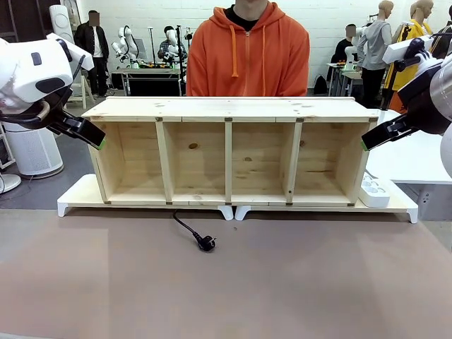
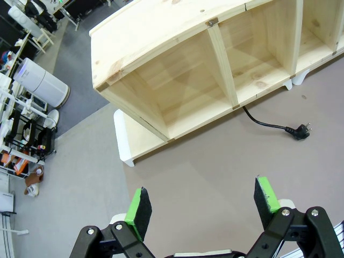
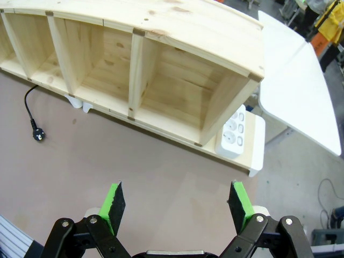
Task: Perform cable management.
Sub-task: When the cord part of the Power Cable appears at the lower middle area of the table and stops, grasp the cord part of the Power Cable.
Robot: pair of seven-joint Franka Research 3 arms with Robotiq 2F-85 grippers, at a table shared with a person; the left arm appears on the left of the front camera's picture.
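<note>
My left end effector (image 2: 203,201) and right end effector (image 3: 177,201) both hang spread and empty, one off each end of the shelf (image 1: 233,109). The cable (image 1: 188,229) lies loose on the bench (image 1: 296,282), coming from under the shelf left of its middle, with its plug (image 1: 206,244) free in front. I judge that nothing is tidied yet: grasping and routing are all still to do.

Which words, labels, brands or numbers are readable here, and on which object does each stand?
None can be read. The wooden shelf, the white power strip, the cable and the person's orange hoodie show no print; the far background clutter is too small to tell.
</note>
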